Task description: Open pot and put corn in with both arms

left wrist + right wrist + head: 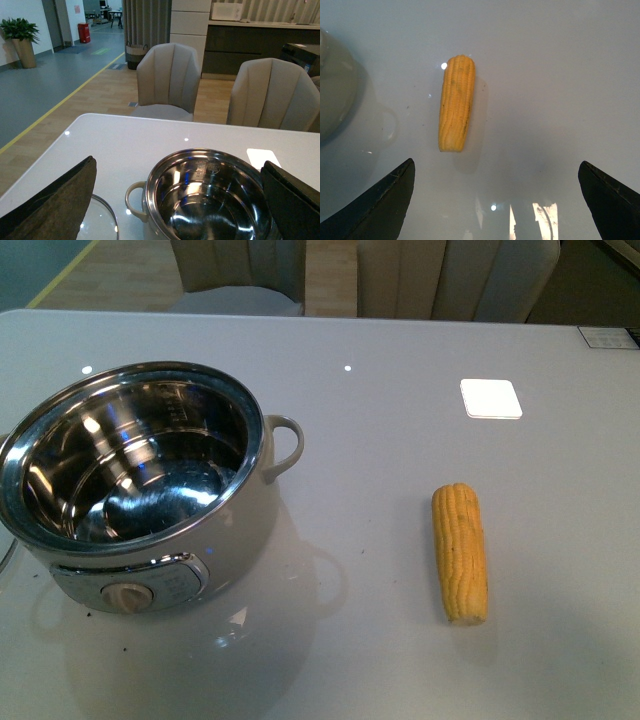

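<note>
With the round cream-white steel-lined pot (pixel 255 515) uncovered, the bare yellow corn cob (pixel 456 102) on the glossy grey table (pixel 380 440), apart to its right, came next: your right gripper (pixel 496 164), spread wide and empty like your left gripper (pixel 177 162), needed lowering astride it.

The left gripper (pixel 178 162) has two broad, wedge-shaped fingers (pixel 52 205), dark with a matte, brownish, felt-like surface that tapers to blunt tips. The right gripper (pixel 496 164) has matching wedge fingers (pixel 607 195), plain black, with thin, pale, scuffed edges.
</note>
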### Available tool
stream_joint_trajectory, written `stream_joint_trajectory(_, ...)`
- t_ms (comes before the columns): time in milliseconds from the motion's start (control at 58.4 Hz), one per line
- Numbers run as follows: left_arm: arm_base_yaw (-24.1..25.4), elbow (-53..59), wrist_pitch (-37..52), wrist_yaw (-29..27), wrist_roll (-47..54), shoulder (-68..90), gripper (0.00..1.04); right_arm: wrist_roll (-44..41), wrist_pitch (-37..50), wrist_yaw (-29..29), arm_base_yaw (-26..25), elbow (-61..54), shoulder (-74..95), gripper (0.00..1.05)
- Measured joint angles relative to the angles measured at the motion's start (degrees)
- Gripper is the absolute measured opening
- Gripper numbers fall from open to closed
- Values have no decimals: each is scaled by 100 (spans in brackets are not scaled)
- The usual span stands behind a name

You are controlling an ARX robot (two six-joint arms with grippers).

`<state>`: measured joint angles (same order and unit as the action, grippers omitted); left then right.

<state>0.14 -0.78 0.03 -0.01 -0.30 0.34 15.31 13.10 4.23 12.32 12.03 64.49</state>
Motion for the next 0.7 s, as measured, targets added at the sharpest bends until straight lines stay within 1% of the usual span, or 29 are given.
stream_joint_trajectory(86, 0, 0, 0, 0, 2, 0, 98, 146, 1005, 203, 304, 365, 1534, 96)
stream_joint_trajectory(223, 0, 0, 0, 0, 2, 0, 98, 140, 2026, 623, 741, 815, 3200, 96)
stream_joint_trajectory(479, 0, 0, 0, 0, 2, 0, 98, 96, 2450, 804, 1010, 1578, 4763, 96)
stream_joint_trajectory(702, 0, 0, 0, 0, 2, 0, 98, 76, 2535, 833, 1126, 1978, 5425, 96)
